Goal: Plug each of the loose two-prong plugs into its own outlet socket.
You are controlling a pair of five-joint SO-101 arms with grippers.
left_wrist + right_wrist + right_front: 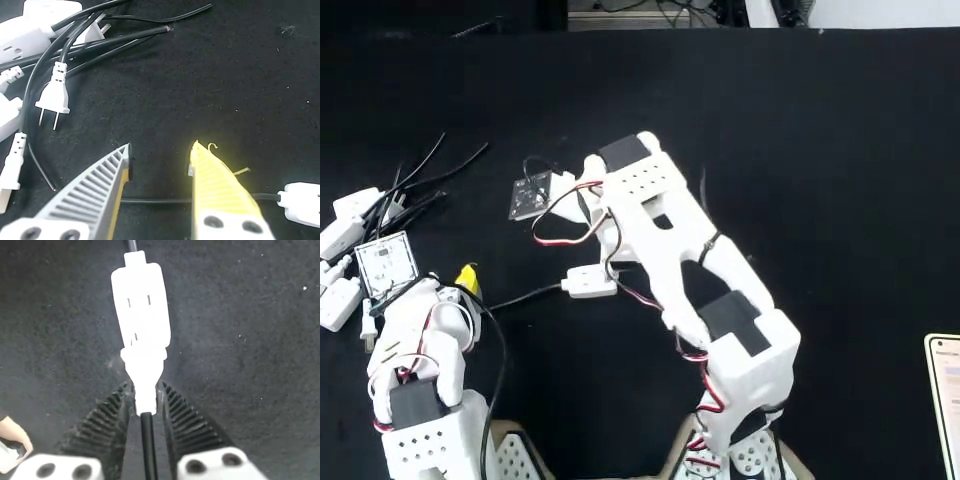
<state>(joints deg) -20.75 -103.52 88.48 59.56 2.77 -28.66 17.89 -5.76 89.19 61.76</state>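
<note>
**A:** What does the high view give?

**B:** A black cloth surface [820, 200]. The right arm [670, 240] extends across the middle, above a white outlet socket [590, 283]. The socket's black cord [520, 296] runs toward the left arm [420, 380]. More white sockets [345, 235] and cords are bunched at the far left edge. A phone with a lit screen lies at the right edge. Behind the surface is a strip of floor [620, 18] with cables.

**A:** Left wrist?

**B:** The left end effector [160, 150] is partly open and grips nothing. The black cord crosses the cloth between its fingers. A loose two-prong plug [54, 97] lies off to one side, prongs bare.

**A:** Right wrist?

**B:** The right end effector [145, 390] is clamped narrow on a white plug [145, 402] that sits flush against the socket's end.
</note>
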